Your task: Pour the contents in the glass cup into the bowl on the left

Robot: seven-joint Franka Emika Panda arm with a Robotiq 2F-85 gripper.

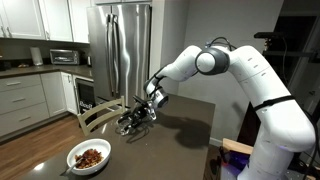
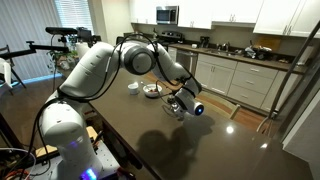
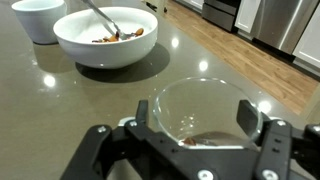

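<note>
In the wrist view, your gripper's (image 3: 196, 120) fingers (image 3: 145, 120) flank the glass cup (image 3: 205, 98), not pinching it, with reddish-brown contents (image 3: 193, 142) inside and the white bowl (image 3: 100, 52) at eleven o'clock.

Kitchen: steel fridge (image 1: 120, 45), white cabinets (image 1: 22, 98), microwave (image 1: 64, 57) above the stove, wood floor (image 1: 40, 140), dark glossy table (image 1: 185, 135), bright window (image 2: 65, 15).

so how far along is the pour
Done: nothing certain, though the bowl already holds bits. In hand: the glass stands upright between the hand's fingers, a few bits on its bottom; grip open. Left: if the pour is done, draw the open hand back from the glass; if not, grip it, lift it and tip it over the bowl.
</note>
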